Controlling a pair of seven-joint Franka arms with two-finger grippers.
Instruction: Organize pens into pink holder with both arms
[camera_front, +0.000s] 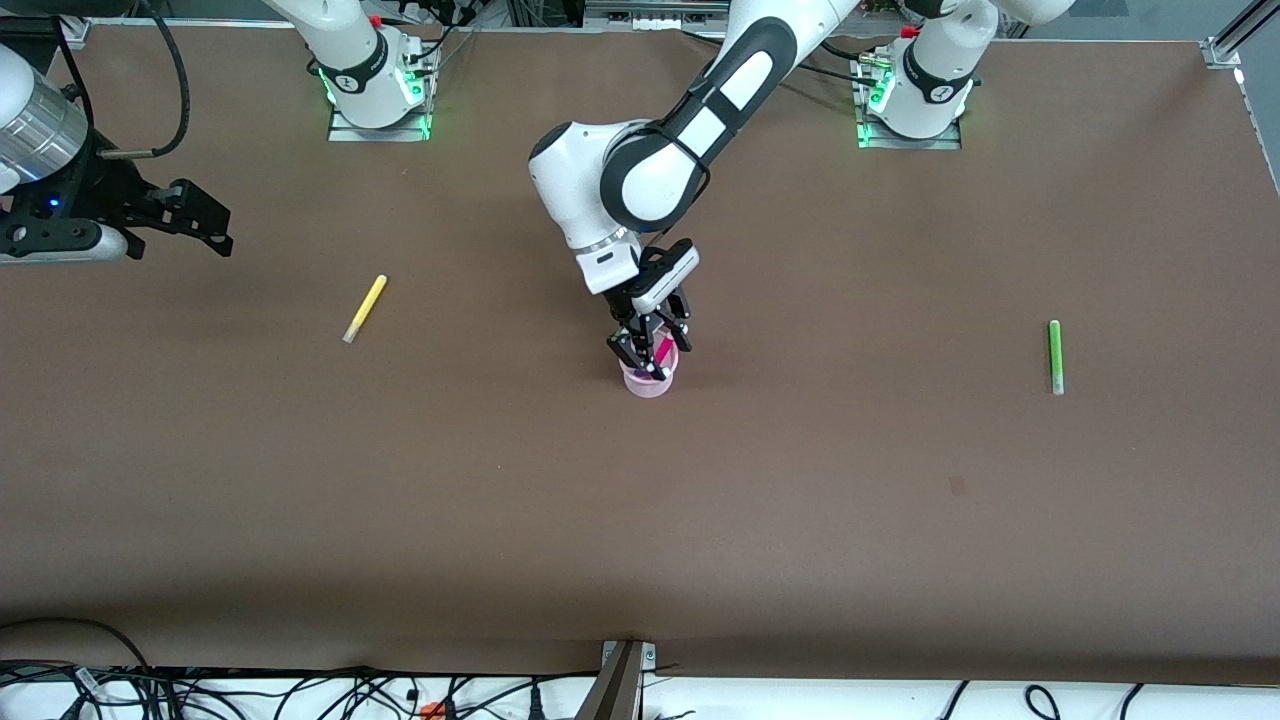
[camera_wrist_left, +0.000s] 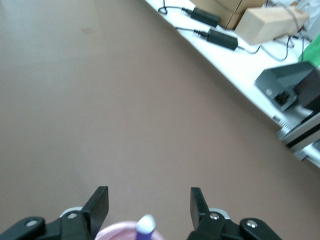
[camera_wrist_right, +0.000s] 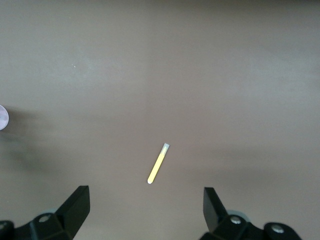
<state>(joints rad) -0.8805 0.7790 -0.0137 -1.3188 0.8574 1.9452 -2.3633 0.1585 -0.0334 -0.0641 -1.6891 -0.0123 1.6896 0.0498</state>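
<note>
The pink holder (camera_front: 648, 384) stands mid-table. My left gripper (camera_front: 650, 355) hangs just over it, open and empty, its fingers on either side of the rim. A magenta pen (camera_front: 665, 352) leans inside the holder. In the left wrist view the holder's rim (camera_wrist_left: 112, 232) and a purple pen (camera_wrist_left: 145, 226) standing in it show between the open gripper (camera_wrist_left: 149, 192). The yellow pen (camera_front: 365, 308) lies toward the right arm's end. My right gripper (camera_front: 222, 232) is open and empty, up over the table near that end; its wrist view shows the gripper (camera_wrist_right: 145, 192) and the yellow pen (camera_wrist_right: 158, 163). The green pen (camera_front: 1055, 355) lies toward the left arm's end.
The brown table mat (camera_front: 640, 520) carries only the pens and the holder. Cables and a clamp (camera_front: 622, 680) run along the table edge nearest the front camera. Boxes and power bricks (camera_wrist_left: 222, 37) lie off the mat.
</note>
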